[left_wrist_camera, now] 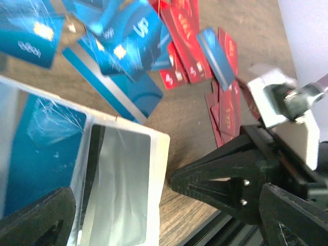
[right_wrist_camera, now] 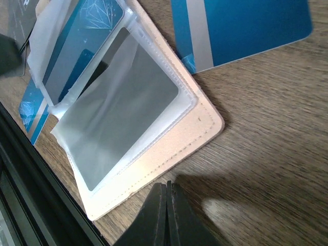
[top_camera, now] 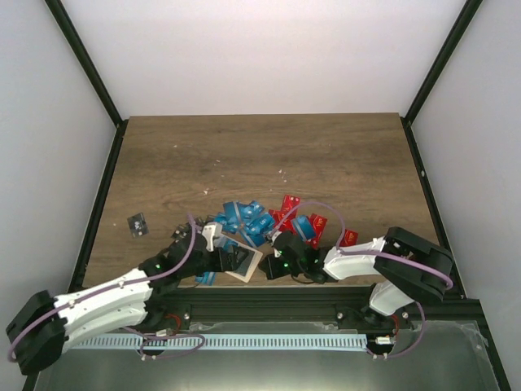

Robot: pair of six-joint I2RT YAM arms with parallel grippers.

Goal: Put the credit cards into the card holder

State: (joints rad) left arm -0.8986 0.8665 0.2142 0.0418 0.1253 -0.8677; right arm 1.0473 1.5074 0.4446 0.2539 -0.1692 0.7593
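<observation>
The pale beige card holder (top_camera: 244, 261) lies open near the table's front edge, its clear sleeves fanned up. In the right wrist view the holder (right_wrist_camera: 174, 148) has a blue card (right_wrist_camera: 77, 48) in one sleeve; the front sleeve (right_wrist_camera: 120, 105) holds a black card. My right gripper (right_wrist_camera: 167, 197) is shut and empty, its tip on the table just short of the holder's beige edge. My left gripper (left_wrist_camera: 164, 228) is open wide, with nothing between its fingers. Loose blue cards (top_camera: 244, 216) and red cards (top_camera: 305, 221) lie just behind.
A single black card (top_camera: 138, 224) lies apart at the left. A loose blue card with a silver stripe (right_wrist_camera: 241, 25) lies beside the holder. The black frame rail (top_camera: 269, 300) runs close in front of the holder. Both grippers (top_camera: 281, 262) crowd the holder.
</observation>
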